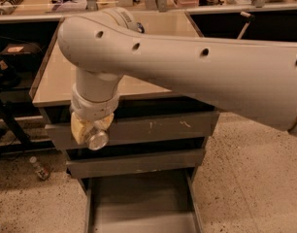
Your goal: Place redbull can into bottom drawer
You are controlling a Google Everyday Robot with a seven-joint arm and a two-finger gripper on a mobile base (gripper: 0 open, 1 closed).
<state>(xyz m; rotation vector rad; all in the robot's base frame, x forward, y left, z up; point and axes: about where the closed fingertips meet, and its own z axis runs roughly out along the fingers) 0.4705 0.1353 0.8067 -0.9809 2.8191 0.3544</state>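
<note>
The end effector [91, 131] hangs in front of the left end of the top drawer front [163, 128], just below the worktop [58, 81] edge. Its yellowish fingers [78, 128] are closed around the redbull can [97, 140], whose shiny round end faces the camera. Below and to the right, the bottom drawer [139, 203] stands pulled open.

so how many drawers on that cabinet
3: top drawer shut, middle drawer shut below it, bottom drawer pulled open. The gripper holds the redbull can in front of the top drawer.
</note>
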